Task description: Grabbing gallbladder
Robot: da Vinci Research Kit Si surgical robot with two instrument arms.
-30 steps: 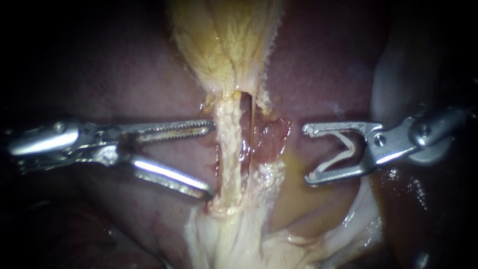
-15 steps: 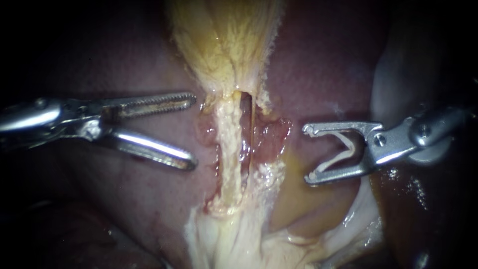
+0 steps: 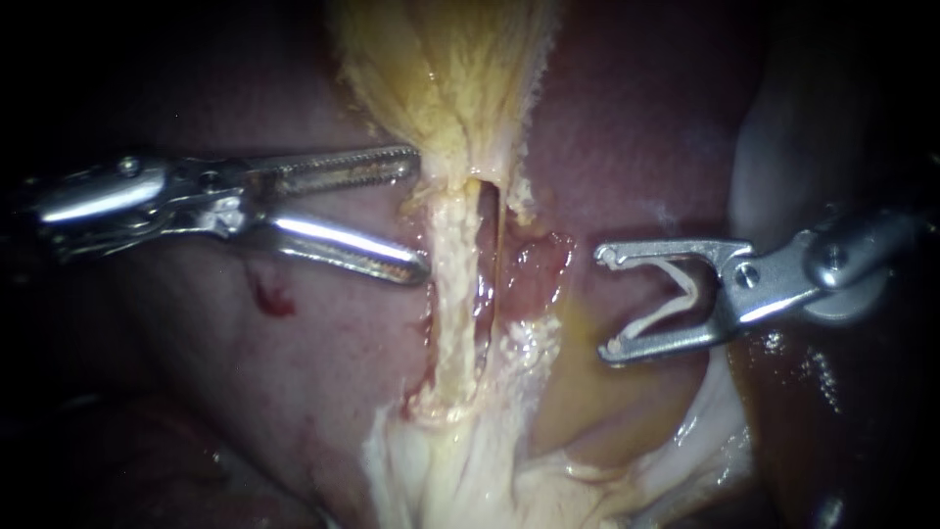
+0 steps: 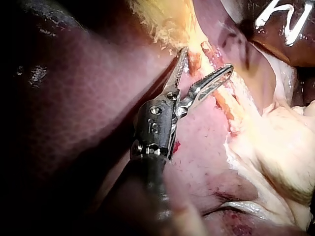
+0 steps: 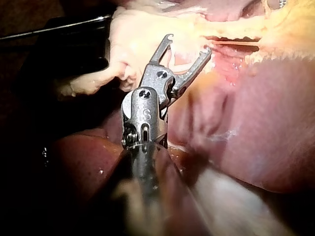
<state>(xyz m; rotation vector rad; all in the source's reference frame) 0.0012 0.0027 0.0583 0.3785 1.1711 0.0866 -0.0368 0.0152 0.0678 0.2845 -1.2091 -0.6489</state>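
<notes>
Seen through the endoscope, the left instrument [image 3: 416,216] comes in from 9 o'clock. Its jaws are spread, with nothing between them but bare liver [image 3: 294,392]. The toothed upper tip lies at the gallbladder's narrow neck and the smooth lower tip lies just beside the pale strand [image 3: 450,294] below it. A small red spot [image 3: 274,299] marks the liver under the shaft, toward 9 o'clock.

The gallbladder [image 3: 441,69] is the yellow, fibrous body at 12 o'clock. Its long axis runs from 12 to 6, and it tapers so that the narrow end points to 6 and carries on as the strand.

To grab well, I judge the jaws should move on toward 3 o'clock until the neck sits deep between them. They should cross the long axis squarely and close on the yellow wall, not the strand or the liver. A shallow tip bite would likely slip or tear.

The right instrument [image 3: 605,304] waits at 3 o'clock, well apart from the neck. Its jaws stand wide, with a white clip [image 3: 658,315] seated between them and touching both.
</notes>
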